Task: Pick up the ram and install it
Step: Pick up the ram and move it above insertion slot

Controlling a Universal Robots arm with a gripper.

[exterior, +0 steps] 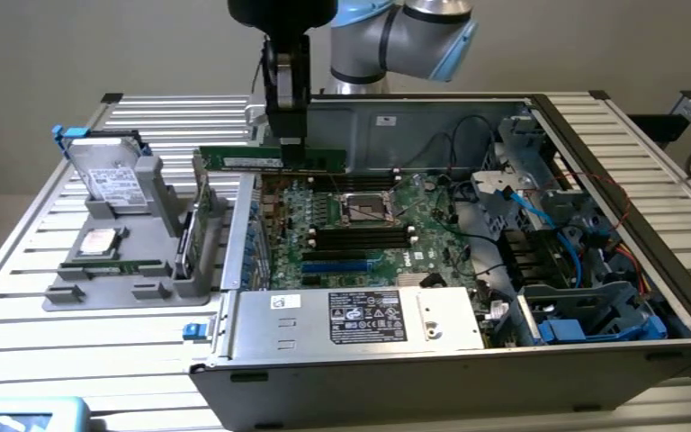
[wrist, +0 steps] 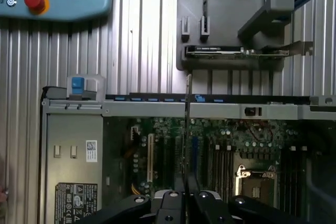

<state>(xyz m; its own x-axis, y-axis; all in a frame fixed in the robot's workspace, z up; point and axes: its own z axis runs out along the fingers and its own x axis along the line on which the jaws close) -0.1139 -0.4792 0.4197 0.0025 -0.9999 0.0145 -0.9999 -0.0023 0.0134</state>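
Gripper point(exterior: 288, 144), jaws narrow, pinches the ram point(exterior: 262, 159) by its upper edge. The stick hangs level above the motherboard point(exterior: 424, 216), apart from the DIMM slots point(exterior: 358, 238). Judged: needs its edge parallel to the slot, notch matched, then straight, even downward pressure.

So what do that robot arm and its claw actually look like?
The arm is made of silver-grey rounded segments with light blue caps at the joints. Its gripper is black, a round body narrowing to two slim fingers.
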